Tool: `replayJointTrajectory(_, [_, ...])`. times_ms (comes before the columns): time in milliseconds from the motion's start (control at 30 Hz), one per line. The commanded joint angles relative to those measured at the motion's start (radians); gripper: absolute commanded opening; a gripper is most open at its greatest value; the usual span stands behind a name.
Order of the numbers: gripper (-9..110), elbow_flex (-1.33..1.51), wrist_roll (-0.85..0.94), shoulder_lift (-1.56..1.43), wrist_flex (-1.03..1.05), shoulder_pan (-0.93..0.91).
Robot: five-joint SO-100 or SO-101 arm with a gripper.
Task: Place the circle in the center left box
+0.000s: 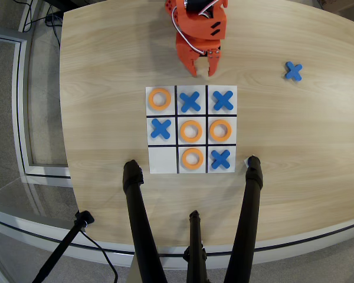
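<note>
The 3x3 board lies in the middle of the table. In the overhead view, the middle row's right end cell holds an orange ring, lying flat inside its lines. Three more identical orange rings lie in the top left cell, the centre cell and the bottom middle cell. The middle row's left end cell holds a blue X. My orange gripper hangs above the board's top edge, apart from it. Its jaws stand slightly apart and hold nothing.
Blue X pieces lie in the top middle, top right and bottom right cells. The bottom left cell is blank. A spare blue X lies at the far right. Black tripod legs stand at the front edge.
</note>
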State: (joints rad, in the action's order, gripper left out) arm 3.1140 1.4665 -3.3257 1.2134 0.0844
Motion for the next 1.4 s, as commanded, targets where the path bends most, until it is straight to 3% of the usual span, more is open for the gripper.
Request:
replayJointTrajectory(0, [11,0.038,0.005,-0.031,0.014,0.005])
replayJointTrajectory(333, [11,0.087,0.005,-0.032,-0.023,-0.015])
replayJointTrajectory(433, [0,0.087,0.005,-0.032,0.000,-0.063])
replayJointTrajectory(667, [0,0.089,-0.040,-0.031,0.052,-0.156])
replayJointTrajectory(733, [0,0.089,-0.044,-0.031,0.054,-0.282])
replayJointTrajectory(933, [0,0.089,-0.038,-0.051,0.054,-0.974])
replayJointTrajectory(1100, [0,0.089,-0.034,-0.067,0.051,-1.442])
replayJointTrajectory(1200, [0,0.089,0.049,-0.066,0.057,-1.641])
replayJointTrajectory(1367, [0,0.089,0.069,-0.067,0.058,-1.787])
